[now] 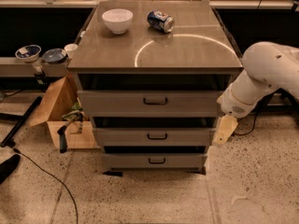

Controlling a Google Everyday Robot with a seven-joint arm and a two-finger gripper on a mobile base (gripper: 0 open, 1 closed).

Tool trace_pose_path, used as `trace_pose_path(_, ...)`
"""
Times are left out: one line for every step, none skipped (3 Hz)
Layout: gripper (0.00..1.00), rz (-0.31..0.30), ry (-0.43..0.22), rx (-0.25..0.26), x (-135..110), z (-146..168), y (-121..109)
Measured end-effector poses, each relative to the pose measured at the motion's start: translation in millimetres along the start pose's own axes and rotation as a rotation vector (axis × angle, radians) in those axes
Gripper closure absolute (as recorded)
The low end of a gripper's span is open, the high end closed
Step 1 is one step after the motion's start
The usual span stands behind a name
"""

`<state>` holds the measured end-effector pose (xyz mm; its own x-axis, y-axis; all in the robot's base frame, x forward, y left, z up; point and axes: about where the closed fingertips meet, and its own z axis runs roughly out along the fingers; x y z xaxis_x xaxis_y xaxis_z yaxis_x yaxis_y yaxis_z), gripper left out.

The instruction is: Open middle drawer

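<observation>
The middle drawer [154,136] is the second of three grey drawers in the cabinet, with a small black bar handle [157,136] at its centre. Its front stands a little out from the cabinet, with a dark gap above it. My gripper [224,129] hangs from the white arm [264,76] at the right edge of the cabinet, level with the middle drawer's right end and well to the right of its handle. It holds nothing that I can see.
The top drawer [149,102] and the bottom drawer [155,161] also stand slightly out. A white bowl [117,20] and a blue can [160,21] lie on the cabinet top [187,45]. A cardboard box [63,118] stands at the left, and a cable [44,174] runs over the floor.
</observation>
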<state>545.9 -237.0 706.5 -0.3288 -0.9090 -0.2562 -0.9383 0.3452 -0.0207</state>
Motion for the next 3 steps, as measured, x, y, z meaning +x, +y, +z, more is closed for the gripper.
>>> trace_pose_path(0.0,-0.087,0.007,-0.043,4.4,34.0,-3.9)
trace_pose_path(0.0,-0.166,0.011,-0.088,8.8,63.7,-7.3)
trace_pose_path(0.0,-0.159,-0.003,-0.099,16.2,80.6,-12.0)
